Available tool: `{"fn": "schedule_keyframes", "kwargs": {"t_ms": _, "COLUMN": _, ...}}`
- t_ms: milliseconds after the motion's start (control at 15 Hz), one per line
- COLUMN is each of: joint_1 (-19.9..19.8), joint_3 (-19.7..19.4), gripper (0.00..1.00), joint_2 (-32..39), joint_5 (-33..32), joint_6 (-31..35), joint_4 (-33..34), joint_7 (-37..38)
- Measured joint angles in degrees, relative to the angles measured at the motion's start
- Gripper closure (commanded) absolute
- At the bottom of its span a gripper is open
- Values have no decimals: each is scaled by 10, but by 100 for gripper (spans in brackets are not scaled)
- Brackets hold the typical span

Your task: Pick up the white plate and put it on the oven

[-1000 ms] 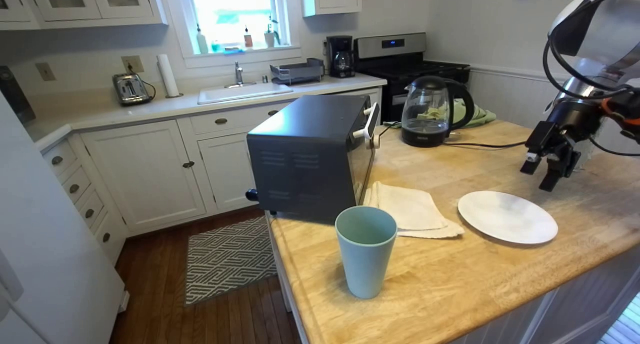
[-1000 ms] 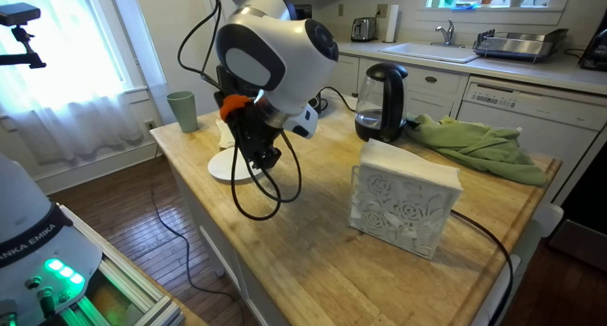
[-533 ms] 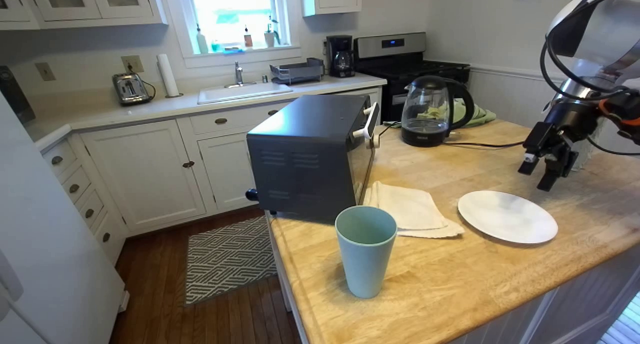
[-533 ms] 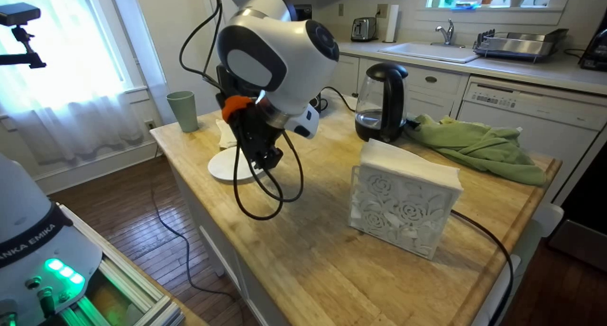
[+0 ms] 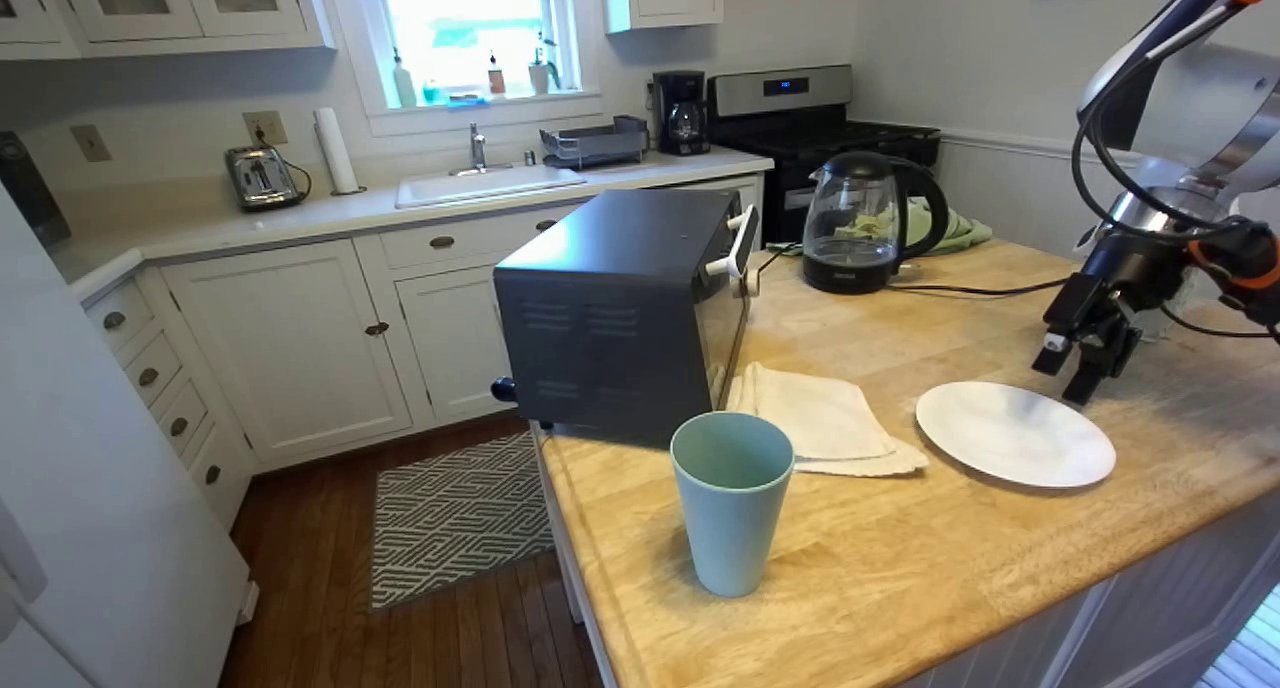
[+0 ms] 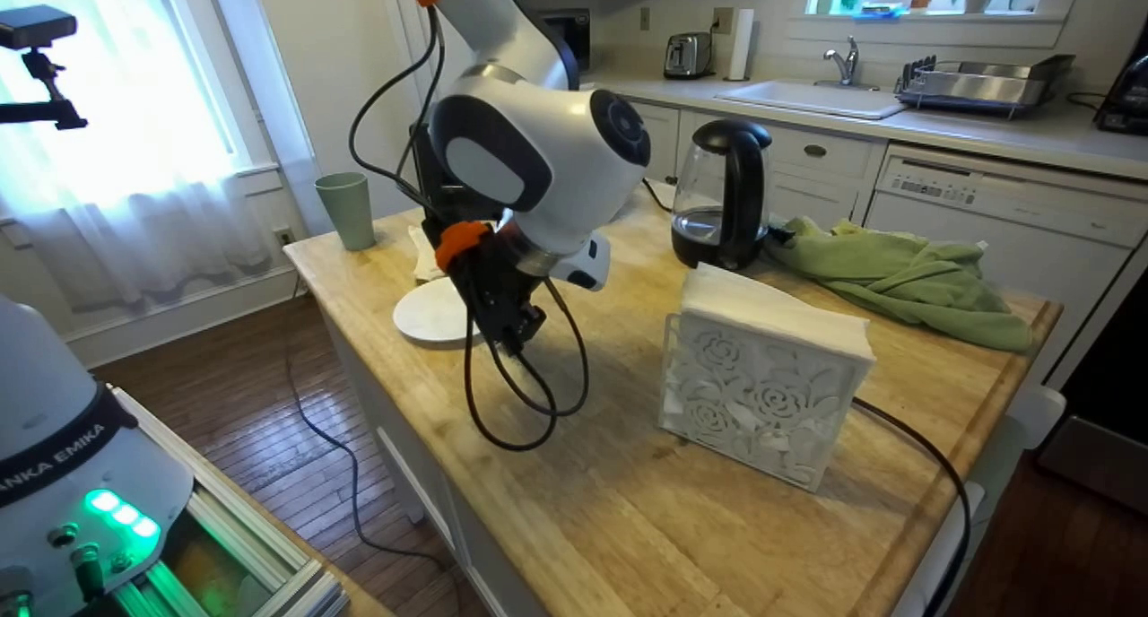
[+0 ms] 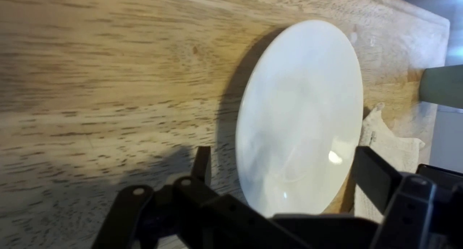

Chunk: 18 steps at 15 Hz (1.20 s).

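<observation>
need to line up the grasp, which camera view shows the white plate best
The wrist view: the white plate shows largest there, nearly whole, framed by the open gripper. In an exterior view the white plate looks whole but smaller; in an exterior view the white plate is smallest, partly hidden by the gripper.

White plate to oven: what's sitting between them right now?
The cream folded napkin lies between the white plate and the oven, in an exterior view; the teal cup stands off to one side.
</observation>
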Motion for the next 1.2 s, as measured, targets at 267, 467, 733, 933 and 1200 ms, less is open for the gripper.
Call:
{"fn": "schedule_keyframes", "kwargs": {"t_ms": 267, "joint_1": -15, "joint_3": 17, "gripper": 0, "joint_2": 30, "joint_5": 28, "joint_6": -11, "joint_4": 17, "joint_7": -51}}
{"fn": "schedule_keyframes", "kwargs": {"t_ms": 467, "joint_1": -16, "joint_3": 24, "gripper": 0, "joint_2": 40, "joint_5": 29, "joint_6": -29, "joint_4": 23, "joint_7": -65}}
{"fn": "schedule_keyframes", "kwargs": {"t_ms": 733, "joint_1": -15, "joint_3": 31, "gripper": 40, "joint_2": 42, "joint_5": 29, "joint_6": -43, "joint_4": 24, "joint_7": -69}}
{"fn": "schedule_keyframes", "kwargs": {"t_ms": 933, "joint_1": -15, "joint_3": 32, "gripper": 62, "joint_2": 42, "joint_5": 29, "joint_6": -45, "joint_4": 24, "joint_7": -69}}
{"fn": "schedule_keyframes", "kwargs": {"t_ms": 1200, "joint_1": -17, "joint_3": 32, "gripper": 88, "joint_2": 43, "joint_5": 29, "joint_6": -57, "joint_4": 26, "joint_7": -69}}
